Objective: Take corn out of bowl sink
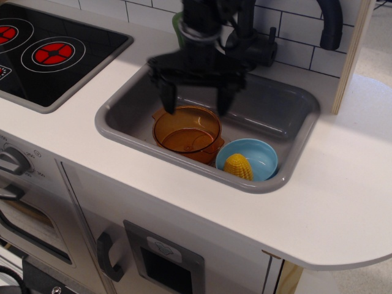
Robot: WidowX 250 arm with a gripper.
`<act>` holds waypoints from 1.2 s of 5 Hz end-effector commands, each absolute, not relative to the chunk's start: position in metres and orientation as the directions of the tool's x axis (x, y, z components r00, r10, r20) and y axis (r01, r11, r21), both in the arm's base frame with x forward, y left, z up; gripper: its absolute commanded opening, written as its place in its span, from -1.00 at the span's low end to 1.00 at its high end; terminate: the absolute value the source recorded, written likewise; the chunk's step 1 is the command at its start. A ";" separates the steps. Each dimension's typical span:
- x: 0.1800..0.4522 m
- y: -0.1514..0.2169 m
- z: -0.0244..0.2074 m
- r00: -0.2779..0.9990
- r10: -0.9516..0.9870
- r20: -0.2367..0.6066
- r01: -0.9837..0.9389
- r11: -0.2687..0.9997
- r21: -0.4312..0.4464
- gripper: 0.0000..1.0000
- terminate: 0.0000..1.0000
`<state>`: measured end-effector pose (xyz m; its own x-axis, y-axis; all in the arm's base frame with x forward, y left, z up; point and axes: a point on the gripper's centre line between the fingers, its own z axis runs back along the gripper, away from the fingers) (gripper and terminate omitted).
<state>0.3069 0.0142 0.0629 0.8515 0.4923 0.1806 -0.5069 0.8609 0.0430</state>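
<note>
observation.image looks down on a rectangular grey toy sink point(288, 113) with rounded corners, set in a white counter point(343, 202). Two containers stand on the basin floor. The small round light blue plastic bowl point(260, 154) sits in the near right corner, and the small yellow bumpy toy corn cob point(238, 166) lies inside it, leaning against its front wall. Just left of it, touching or nearly so, stands a larger amber see-through pot with handles point(187, 131), with nothing visible inside. The black robot gripper point(196, 104) hangs over the back of the pot, its two fingers spread wide apart and holding nothing. A black faucet point(260, 46) rises behind the sink, and a black stovetop with red rings point(55, 54) lies to the left.
</note>
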 end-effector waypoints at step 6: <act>0.316 -0.042 0.034 0.658 0.743 0.123 -0.724 0.669 -0.171 1.00 -1.00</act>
<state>0.3058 -0.0405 0.0205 0.6582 0.7461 0.1008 -0.7327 0.6656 -0.1418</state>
